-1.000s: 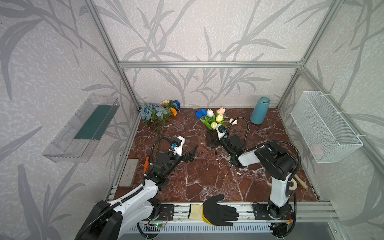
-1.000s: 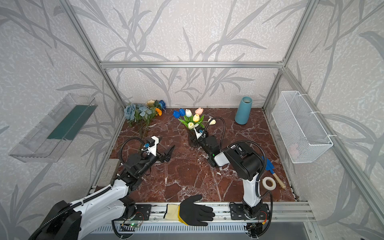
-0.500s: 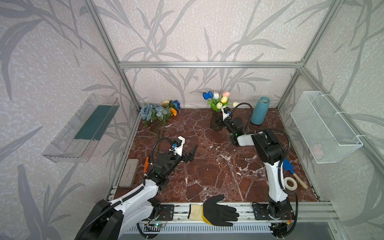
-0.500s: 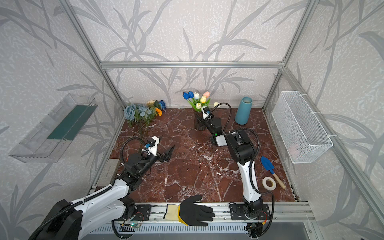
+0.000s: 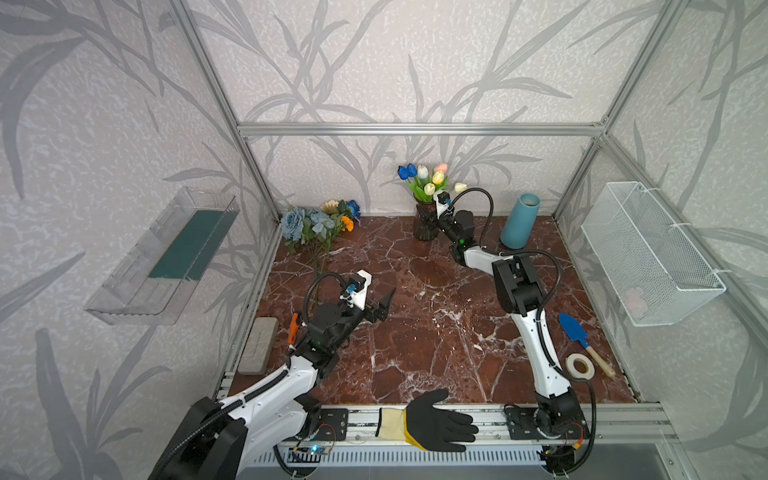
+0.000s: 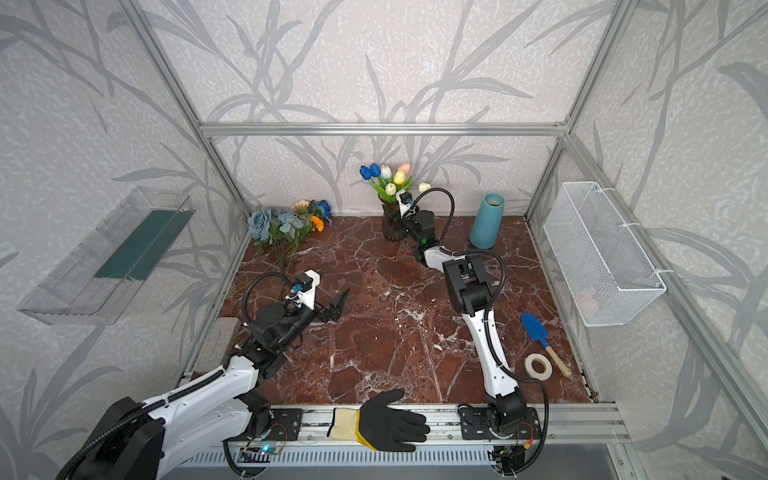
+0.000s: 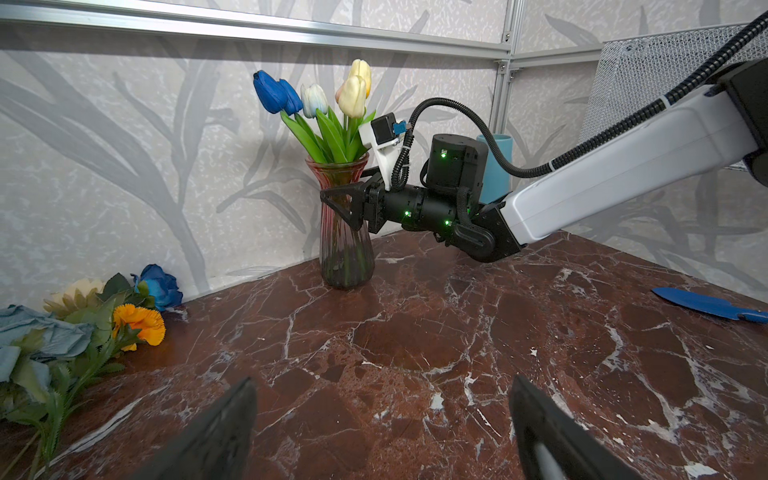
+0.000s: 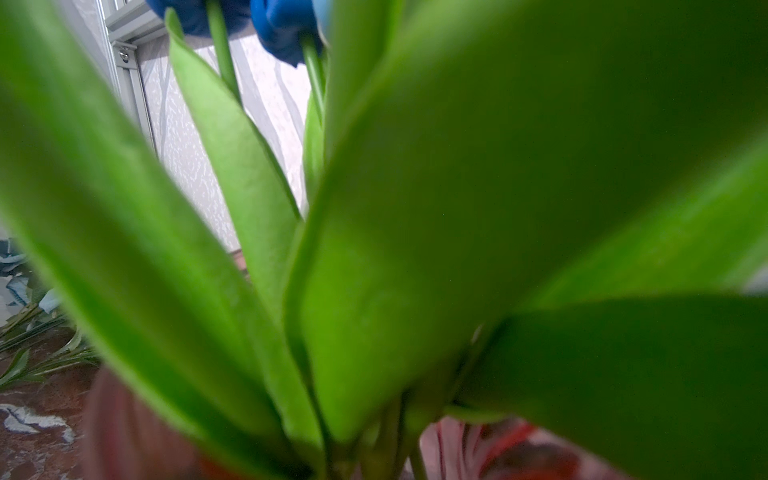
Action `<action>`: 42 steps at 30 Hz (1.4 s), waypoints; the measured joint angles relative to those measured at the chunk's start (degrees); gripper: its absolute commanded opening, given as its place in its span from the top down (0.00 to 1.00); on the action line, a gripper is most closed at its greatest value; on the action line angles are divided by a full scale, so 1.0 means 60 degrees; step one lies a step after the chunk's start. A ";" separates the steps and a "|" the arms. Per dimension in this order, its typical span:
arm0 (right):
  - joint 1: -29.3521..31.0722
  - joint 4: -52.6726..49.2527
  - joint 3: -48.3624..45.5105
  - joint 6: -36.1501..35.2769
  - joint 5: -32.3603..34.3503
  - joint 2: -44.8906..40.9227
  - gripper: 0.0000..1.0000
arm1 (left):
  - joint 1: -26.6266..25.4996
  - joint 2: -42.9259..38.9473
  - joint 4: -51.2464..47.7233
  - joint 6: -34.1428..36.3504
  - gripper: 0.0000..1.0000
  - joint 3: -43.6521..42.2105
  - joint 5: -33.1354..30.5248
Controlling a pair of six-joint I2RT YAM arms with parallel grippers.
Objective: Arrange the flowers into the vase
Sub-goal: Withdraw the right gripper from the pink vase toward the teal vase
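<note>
While right gripper [image 7: 338, 201] clamps vase [image 7: 347, 253] neck, arm [image 5: 521, 291] outstretched, left gripper [image 5: 384, 305] hovers wide open, empty.

Blue trowel [image 5: 575, 330] just beside tape roll [image 5: 580, 365]; black glove [image 5: 436, 424], grey block [image 5: 259, 345], wire basket [image 5: 648, 257] apart.

Right gripper [image 7: 336, 199] clamped on the vase [image 7: 347, 249] neck!
Tulips [image 7: 320, 104] stand inside, twelve o'clock from the left gripper [image 7: 382, 380]; loose flowers [image 7: 83, 324] at ten.

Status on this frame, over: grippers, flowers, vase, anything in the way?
Left gripper open, empty. Right gripper shut on glass vase, tulips inside. Loose bouquet lies back-left, outside the vase. No obstruction seen.
</note>
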 measured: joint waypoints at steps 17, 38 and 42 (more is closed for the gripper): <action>-0.0091 0.0834 -0.0204 0.0120 -0.0033 0.0306 0.11 | 0.0000 -0.0215 -0.0266 0.0109 0.06 0.0153 -0.0076; -0.1027 0.1300 -1.0105 0.0353 0.1195 -0.8215 0.03 | 0.0000 -0.0197 -0.0248 0.0040 0.00 0.0153 -0.0386; -0.2863 -0.1279 -1.0010 0.1020 0.1439 -1.0703 0.00 | 0.0000 0.0266 0.0178 0.0025 0.00 0.0182 -0.0433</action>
